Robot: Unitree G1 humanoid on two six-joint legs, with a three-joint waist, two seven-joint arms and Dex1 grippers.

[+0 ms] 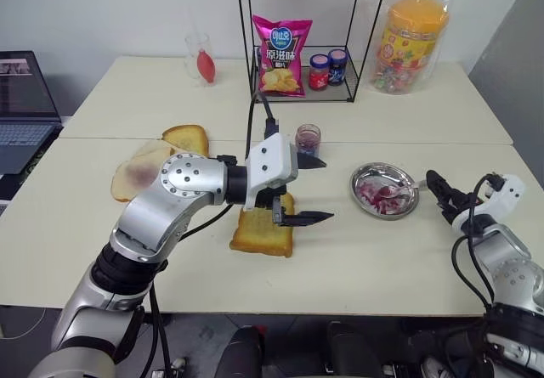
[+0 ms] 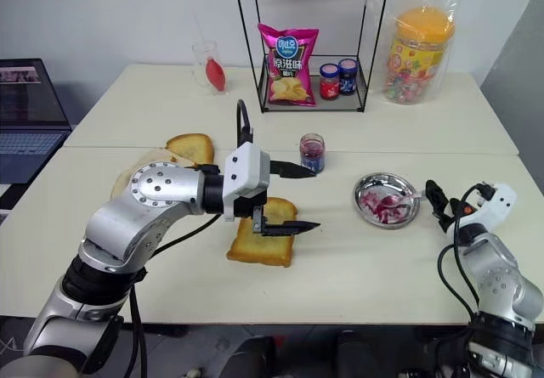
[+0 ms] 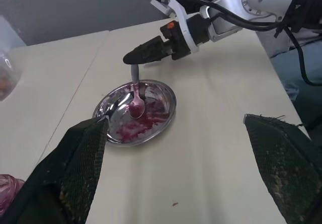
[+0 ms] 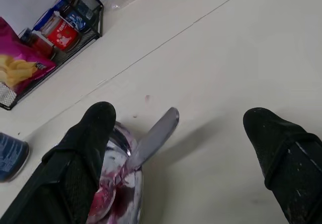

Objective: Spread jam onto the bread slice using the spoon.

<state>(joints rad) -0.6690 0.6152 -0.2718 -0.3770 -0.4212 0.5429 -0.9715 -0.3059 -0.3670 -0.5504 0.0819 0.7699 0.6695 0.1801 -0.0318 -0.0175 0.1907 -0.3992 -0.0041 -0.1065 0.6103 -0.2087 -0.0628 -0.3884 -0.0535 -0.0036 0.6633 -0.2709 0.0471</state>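
Observation:
The bread slice (image 1: 262, 234), thick and golden-brown, lies on the table near the front. My left gripper (image 1: 304, 191) hovers open well above its right edge and holds nothing. To the right stands a round steel plate (image 1: 406, 179) smeared with dark red jam (image 1: 371, 194). The spoon (image 3: 136, 105) rests bowl-down in the jam, and its handle (image 4: 157, 133) leans over the rim toward my right gripper (image 4: 178, 116). That gripper is open beside the plate, fingers wide apart. The handle's end lies in the gap between them, untouched.
A pale slice with a purple smear (image 1: 136, 174) and a smaller golden slice (image 1: 187, 138) lie at the left. A small jam jar (image 1: 308, 138) stands behind the bread. A wire rack (image 1: 302, 96) with a chips bag and three jars, and a candy tub (image 1: 412, 42), stand at the back. A laptop (image 1: 21, 110) is far left.

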